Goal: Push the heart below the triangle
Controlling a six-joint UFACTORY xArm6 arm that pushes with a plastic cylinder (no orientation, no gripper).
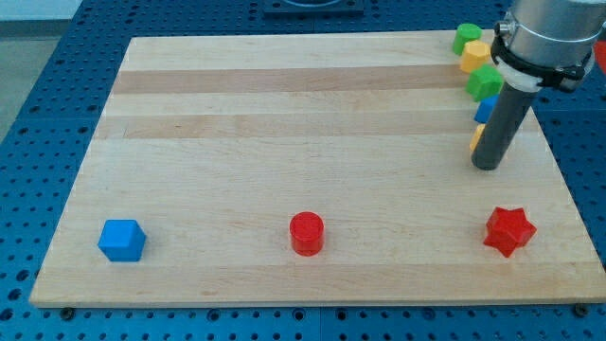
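Note:
My tip (486, 167) rests on the board at the right side. The rod hides parts of two small blocks on its left: a blue block (481, 109) and below it a yellow block (476, 140); their shapes cannot be made out. Above them lies a green block (485, 83), then a yellow hexagon, then a green block (465, 38) at the board's top right corner. My tip is just right of and below the lower yellow block, close to it; contact cannot be told.
A red star (509, 231) lies below my tip near the bottom right. A red cylinder (307, 233) stands at bottom centre. A blue cube (122, 241) sits at bottom left. The wooden board (284, 123) lies on a blue perforated table.

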